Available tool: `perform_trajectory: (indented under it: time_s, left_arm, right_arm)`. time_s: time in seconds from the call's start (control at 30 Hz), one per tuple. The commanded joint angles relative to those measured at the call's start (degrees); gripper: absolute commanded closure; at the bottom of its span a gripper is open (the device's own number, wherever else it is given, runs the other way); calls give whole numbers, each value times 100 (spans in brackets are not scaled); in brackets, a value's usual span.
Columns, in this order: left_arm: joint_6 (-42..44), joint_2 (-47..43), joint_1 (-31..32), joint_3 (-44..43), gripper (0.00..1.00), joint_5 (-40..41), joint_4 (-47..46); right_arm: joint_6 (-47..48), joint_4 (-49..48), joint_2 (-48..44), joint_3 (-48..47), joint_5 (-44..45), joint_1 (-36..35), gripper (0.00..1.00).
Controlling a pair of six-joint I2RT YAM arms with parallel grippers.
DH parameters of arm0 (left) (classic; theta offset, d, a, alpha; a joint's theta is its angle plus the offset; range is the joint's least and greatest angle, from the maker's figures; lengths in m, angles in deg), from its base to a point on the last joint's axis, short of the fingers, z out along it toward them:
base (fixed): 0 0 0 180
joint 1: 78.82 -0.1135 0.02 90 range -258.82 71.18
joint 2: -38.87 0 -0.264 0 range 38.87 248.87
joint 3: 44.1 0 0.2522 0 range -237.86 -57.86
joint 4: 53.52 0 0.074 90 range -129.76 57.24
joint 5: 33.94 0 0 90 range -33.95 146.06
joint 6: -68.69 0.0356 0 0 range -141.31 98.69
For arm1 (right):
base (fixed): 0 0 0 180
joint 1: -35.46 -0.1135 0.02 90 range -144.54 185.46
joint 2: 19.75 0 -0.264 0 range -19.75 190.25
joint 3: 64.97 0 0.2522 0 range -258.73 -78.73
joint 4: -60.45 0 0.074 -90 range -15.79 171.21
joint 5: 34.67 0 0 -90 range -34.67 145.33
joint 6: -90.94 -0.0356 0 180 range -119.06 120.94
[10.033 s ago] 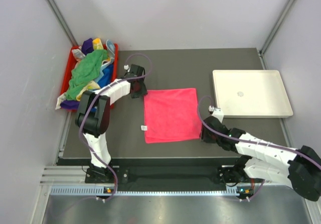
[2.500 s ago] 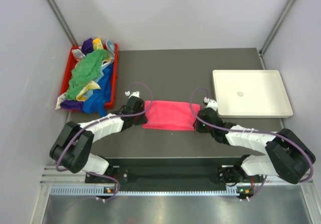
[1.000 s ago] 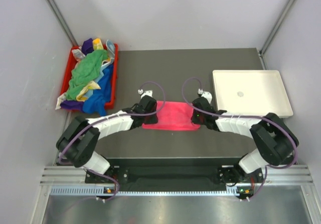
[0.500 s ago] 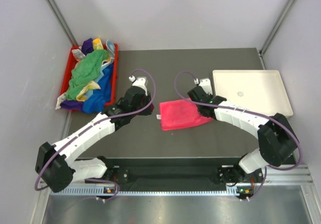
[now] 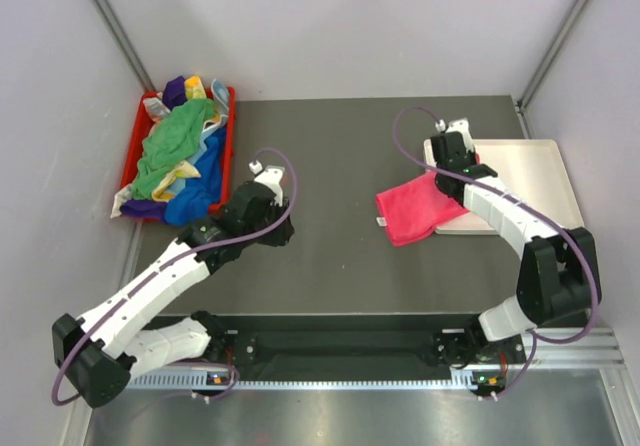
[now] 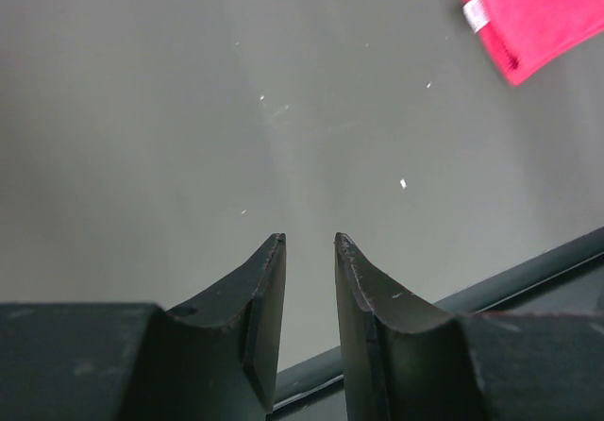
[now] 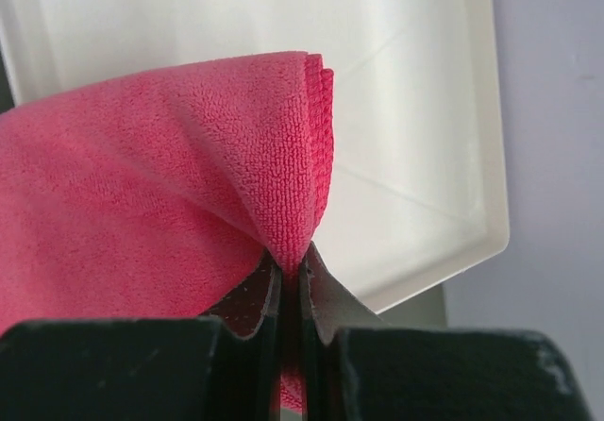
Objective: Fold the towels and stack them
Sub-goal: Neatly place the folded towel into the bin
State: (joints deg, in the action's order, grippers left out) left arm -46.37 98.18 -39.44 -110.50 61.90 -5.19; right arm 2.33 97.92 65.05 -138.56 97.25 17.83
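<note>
A folded bright pink towel [image 5: 412, 213] hangs from my right gripper [image 5: 446, 180], which is shut on a pinched fold of it [image 7: 283, 204]. The towel's upper corner is over the left edge of the white tray [image 5: 520, 181], and the rest droops over the table. In the right wrist view the tray [image 7: 406, 109] lies right behind the cloth. My left gripper [image 5: 281, 234] is open and holds nothing, high over bare table; its wrist view has the fingertips [image 6: 274, 251] apart and the pink towel [image 6: 533, 10] far off at top right. More towels [image 5: 178, 141] are heaped in the red bin.
The red bin [image 5: 229, 101] with green, blue, purple and yellow cloths stands at the table's left edge. The white tray fills the right side near the wall. A dark rail [image 6: 528, 270] marks the table's near edge.
My right gripper has carried the pink towel right and away, up to the tray's edge. My left gripper has risen.
</note>
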Motion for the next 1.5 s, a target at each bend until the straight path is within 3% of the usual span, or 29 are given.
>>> perform_trajectory:
  time_s: [0.0,0.3,0.83,1.47]
  left_arm:
    - [387,-244,9,52,67,109,410]
    - [352,-683,70,509,65,409,217]
    - [326,-912,79,580,59,620,226]
    - [326,-921,141,641,55,698,200]
  right_arm:
    - [678,-568,160,-476,133,330,100]
    - [1161,-1366,802,-750,774,857,100]
    - [1592,-1895,1320,-960,1144,1578,100]
    - [1426,-1843,2138,-1417,1707,2167,100]
